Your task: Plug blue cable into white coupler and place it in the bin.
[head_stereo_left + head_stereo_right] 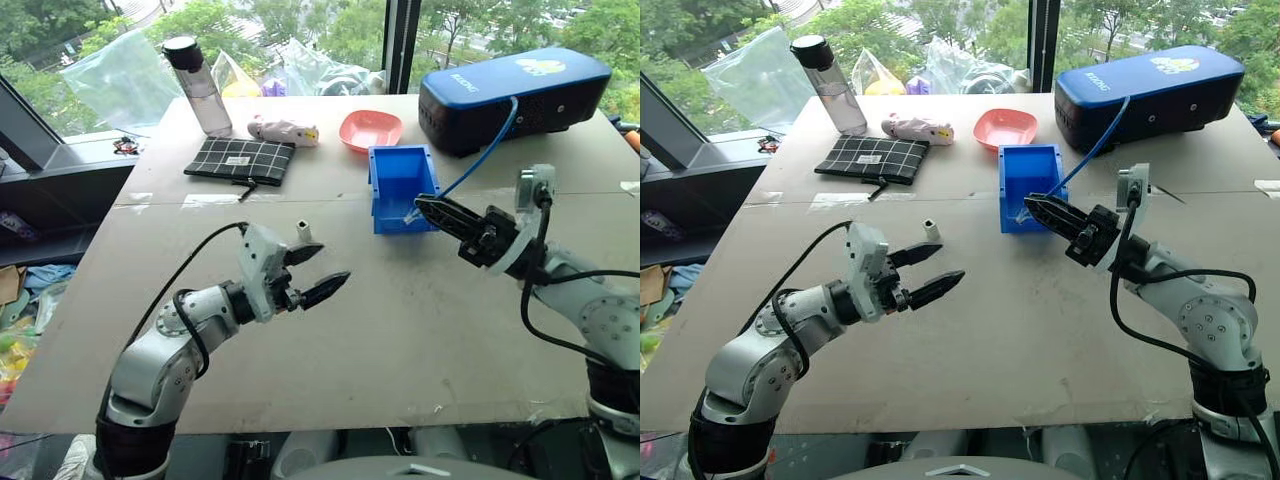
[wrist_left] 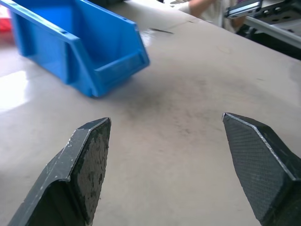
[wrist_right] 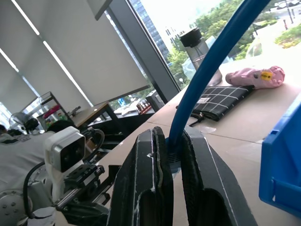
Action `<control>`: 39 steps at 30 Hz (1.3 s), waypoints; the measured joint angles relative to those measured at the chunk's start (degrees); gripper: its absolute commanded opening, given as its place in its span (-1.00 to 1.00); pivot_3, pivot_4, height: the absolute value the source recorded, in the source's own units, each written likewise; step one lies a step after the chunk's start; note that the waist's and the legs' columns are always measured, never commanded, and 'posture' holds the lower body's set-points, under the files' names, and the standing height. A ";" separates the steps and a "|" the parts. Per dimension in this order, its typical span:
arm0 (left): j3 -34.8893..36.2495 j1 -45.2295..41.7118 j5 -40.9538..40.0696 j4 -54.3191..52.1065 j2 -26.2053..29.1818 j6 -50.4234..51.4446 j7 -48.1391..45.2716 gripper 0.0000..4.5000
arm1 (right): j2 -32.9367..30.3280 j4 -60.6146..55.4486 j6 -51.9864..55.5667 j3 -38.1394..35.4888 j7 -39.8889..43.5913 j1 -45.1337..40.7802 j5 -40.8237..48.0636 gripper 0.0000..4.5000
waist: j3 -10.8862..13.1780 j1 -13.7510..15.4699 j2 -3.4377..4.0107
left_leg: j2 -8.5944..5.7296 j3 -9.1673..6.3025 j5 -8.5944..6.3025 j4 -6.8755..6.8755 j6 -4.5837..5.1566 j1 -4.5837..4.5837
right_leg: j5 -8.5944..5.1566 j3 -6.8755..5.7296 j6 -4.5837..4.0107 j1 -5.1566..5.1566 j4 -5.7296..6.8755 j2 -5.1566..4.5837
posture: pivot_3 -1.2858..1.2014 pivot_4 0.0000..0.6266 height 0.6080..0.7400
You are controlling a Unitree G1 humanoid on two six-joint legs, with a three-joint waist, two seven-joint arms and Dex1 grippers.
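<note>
The white coupler [image 1: 303, 232] stands on the table just beyond my left gripper [image 1: 333, 264]. That gripper is open with nothing between its fingers [image 2: 89, 155]. My right gripper [image 1: 418, 204] hovers at the front right corner of the blue bin [image 1: 377, 190] and is shut on the blue cable [image 1: 485, 152] near its clear plug end. The cable rises from the jaws and arcs back over the dark blue case. In the right wrist view the cable [image 3: 211, 61] runs up from between the closed fingers [image 3: 146, 179]. The bin [image 2: 70, 47] also lies ahead of the left gripper.
A large dark blue case [image 1: 510, 95] sits at the back right. Behind the bin is a red-pink dish [image 1: 370, 128]. A pink toy [image 1: 285, 130], a checked pouch [image 1: 240, 158] and a bottle [image 1: 195, 85] lie at the back left.
</note>
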 measured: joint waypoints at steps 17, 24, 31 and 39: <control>-4.96 -17.51 19.36 38.70 -0.85 -17.13 1.99 0.74 | 0.39 -4.47 1.52 -1.11 0.85 1.12 3.33 -1.00 | 0.00 -0.33 -0.01 | -0.01 -0.07 0.00 -0.02 0.00 -0.07 | 0.01 -0.05 0.00 -0.09 0.01 -0.01 | 0.03 -0.52 1.00; -7.47 -27.08 22.63 59.01 -2.03 -29.22 -7.33 -0.47 | 0.30 -9.01 0.59 -2.51 -2.47 4.90 3.98 -1.00 | 0.00 -0.43 -0.03 | -0.02 -0.07 0.00 -0.01 0.00 -0.08 | 0.02 -0.04 0.01 -0.10 0.01 -0.02 | 0.03 -0.52 1.00; -7.19 -31.51 22.89 68.63 -3.19 -35.50 -14.48 -0.77 | -0.79 -11.60 0.28 -3.83 -4.67 7.66 5.52 -1.00 | -0.01 -0.43 -0.06 | -0.03 -0.08 0.00 0.03 0.01 -0.09 | 0.02 -0.06 0.02 -0.10 0.04 -0.04 | 0.03 -0.52 1.00; -14.17 -27.55 19.06 51.54 -4.38 -28.30 -30.37 -0.77 | -4.23 -12.46 -0.34 -2.43 -3.00 8.29 0.63 -1.00 | -0.01 -0.36 -0.07 | -0.03 -0.10 0.00 0.04 0.01 -0.12 | 0.02 -0.07 0.02 -0.10 0.03 -0.05 | 0.03 -0.52 1.00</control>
